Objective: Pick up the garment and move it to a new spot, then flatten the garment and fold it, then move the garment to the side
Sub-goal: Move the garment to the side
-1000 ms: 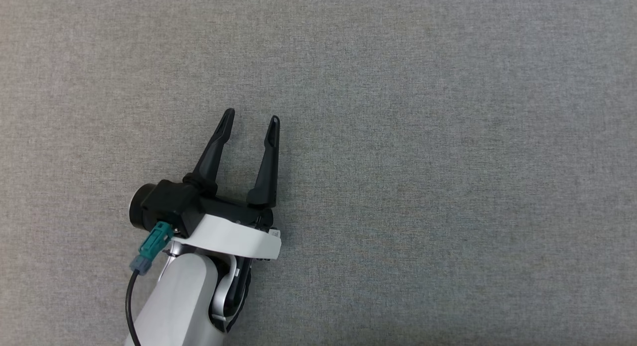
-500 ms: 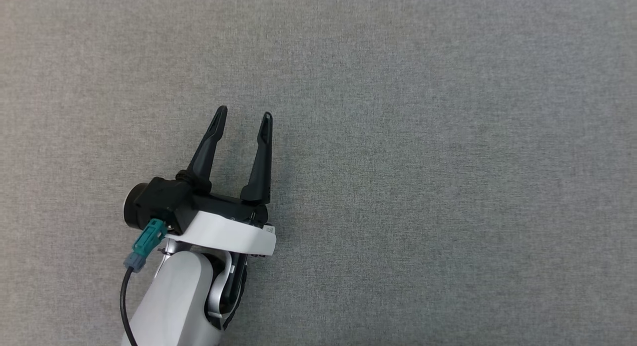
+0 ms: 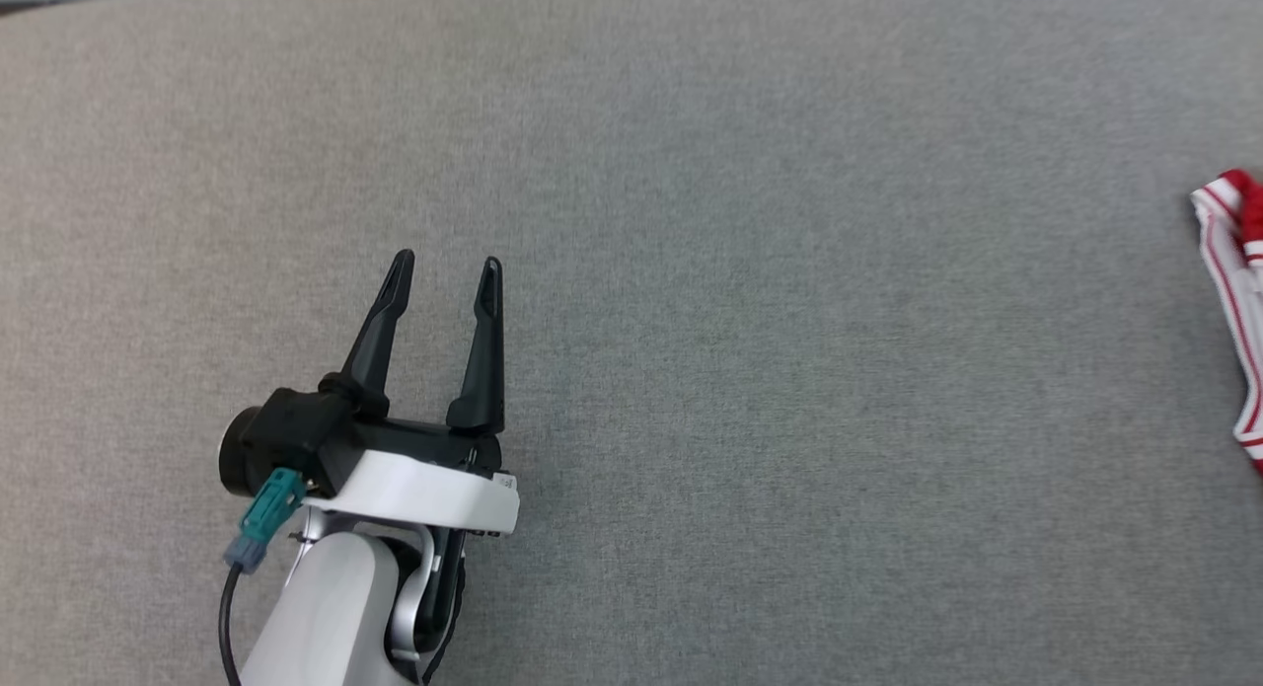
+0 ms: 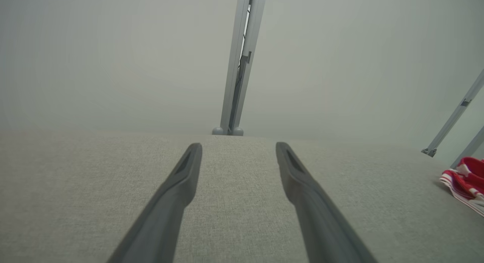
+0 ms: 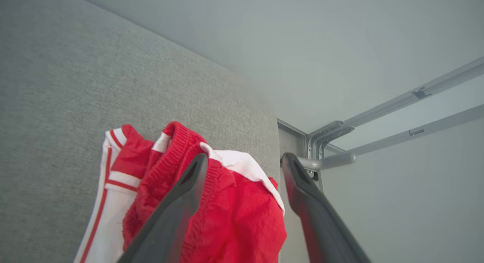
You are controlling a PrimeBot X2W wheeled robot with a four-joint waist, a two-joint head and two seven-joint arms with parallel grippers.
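At the lower left, the left end effector (image 3: 446, 262) hangs over a grey fabric-covered bench (image 3: 789, 370), fingers spread and empty, likely parked clear of the work. The bench's middle is bare cloth. At the far right edge lies a red-and-white striped garment (image 3: 1245, 311), close to the bench's corner, a place that fits the task's last step of setting it aside. Whether it is neatly folded is unclear. In the right wrist view, the right end effector (image 5: 245, 157) sits just above the garment with fingers spread, pinching nothing. Beyond the corner stands a metal frame (image 5: 397, 100).
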